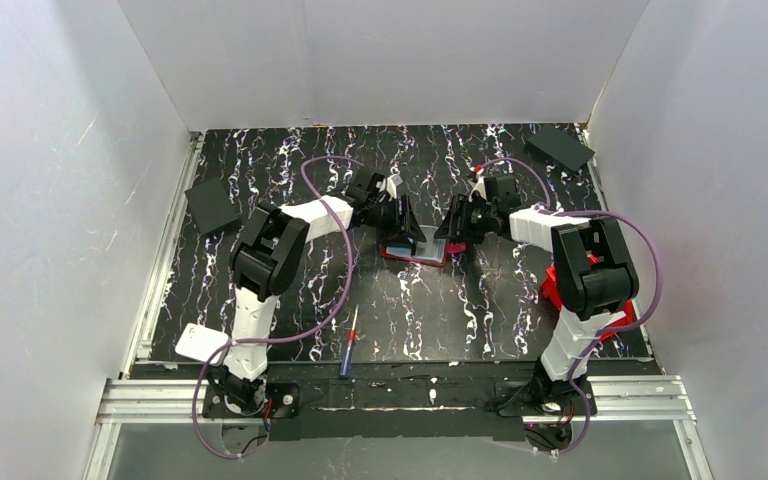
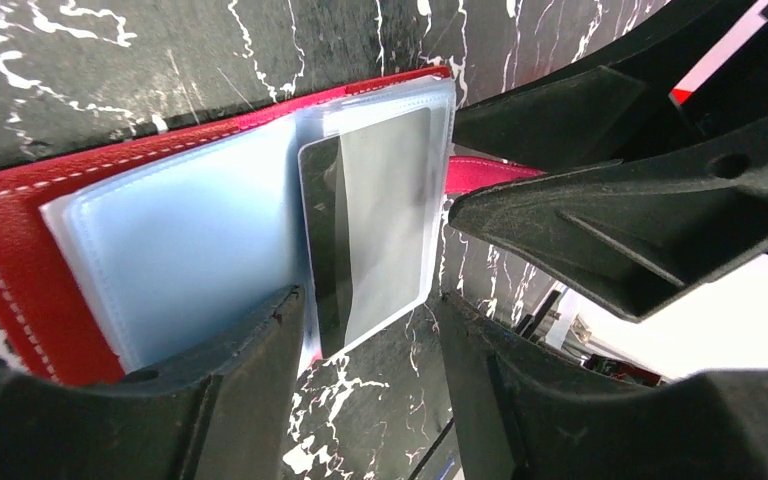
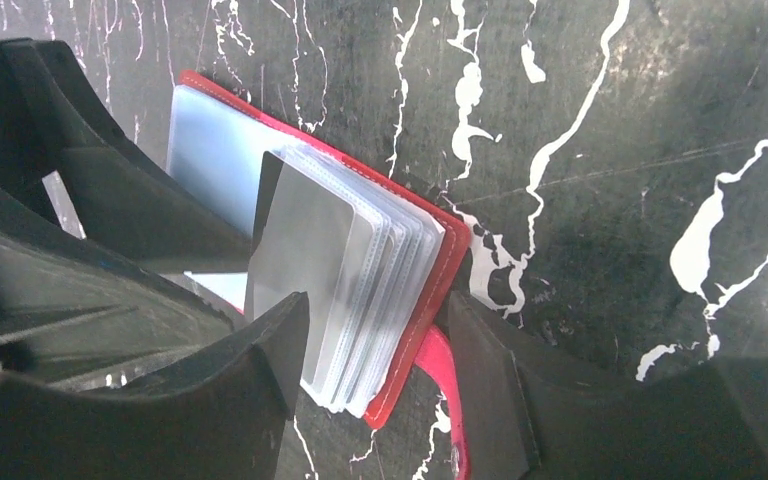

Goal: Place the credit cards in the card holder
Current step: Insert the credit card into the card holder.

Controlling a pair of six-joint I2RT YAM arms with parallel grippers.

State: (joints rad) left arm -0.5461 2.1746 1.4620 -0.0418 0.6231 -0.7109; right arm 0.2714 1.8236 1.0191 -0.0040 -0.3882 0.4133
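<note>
The red stitched-leather folding card holder lies open on the black marble-patterned tabletop, mid-table between the two arms. Its grained cover carries a line of white stitching along the edge, and a fan of clear, glossy plastic sleeves is stacked inside, pale blue where they overlap. A thin grey rectangular credit card with rounded corners sits partly inside the top sleeve, with a dark strip along one long side and a dull sheen over its face. A narrow red strap sticks out from under the holder on the right arm's side.

The left gripper hangs over the card with its matte black, wedge-shaped fingers parted on either side of the card's end, and no pinch shows. The right gripper is likewise spread, its fingers straddling the sleeve stack and the cover's edge.

Two flat black squares lie near the far corners, and a red plastic bin sits behind the right arm.
</note>
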